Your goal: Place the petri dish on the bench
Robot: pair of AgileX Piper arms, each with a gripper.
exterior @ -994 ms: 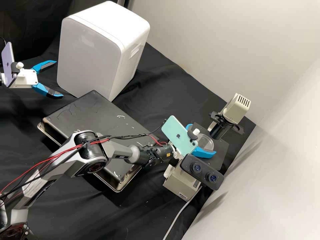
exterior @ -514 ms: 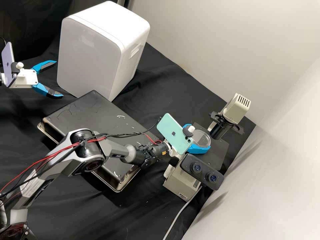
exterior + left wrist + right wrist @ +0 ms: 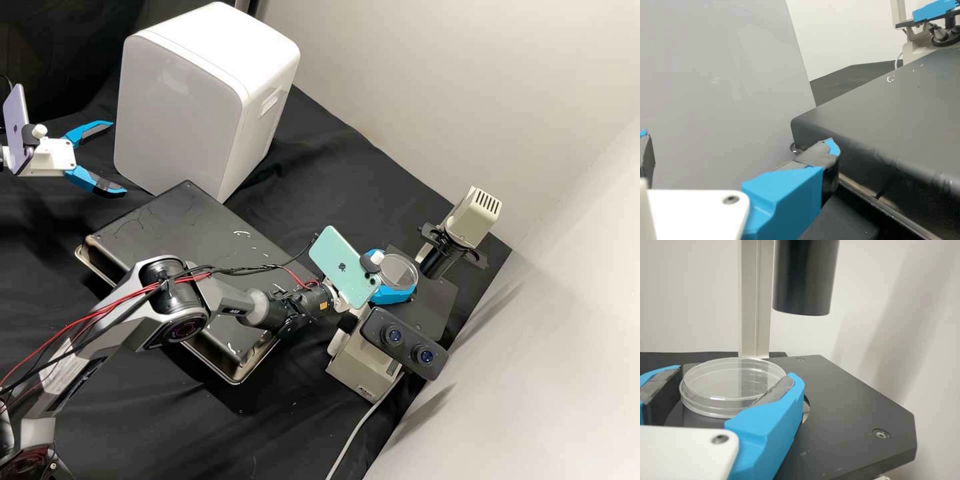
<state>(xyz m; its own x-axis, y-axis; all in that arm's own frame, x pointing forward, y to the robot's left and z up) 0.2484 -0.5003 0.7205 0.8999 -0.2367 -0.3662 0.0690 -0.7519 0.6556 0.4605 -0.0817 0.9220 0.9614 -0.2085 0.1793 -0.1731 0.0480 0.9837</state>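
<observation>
A clear round petri dish (image 3: 398,270) (image 3: 732,382) sits between the blue fingers of my right gripper (image 3: 393,277) (image 3: 729,399), which is shut on its rim. The dish hangs just over the near-left part of the black microscope stage (image 3: 437,303) (image 3: 850,415), under the dark condenser tube (image 3: 802,275). My left gripper (image 3: 115,158) (image 3: 735,145) is open with nothing in it, far to the left, between the white box (image 3: 200,93) and the corner of the black tray (image 3: 180,230) (image 3: 900,115).
The microscope's eyepieces (image 3: 403,340) and beige body (image 3: 363,367) stand right below the right gripper. Its lamp head (image 3: 473,213) rises behind the stage. A grey wall closes off the right side. Black cloth (image 3: 320,167) covers the bench.
My right gripper has drawn back to the left across the stage with the petri dish in it, toward the tray. The left arm has kept still.
</observation>
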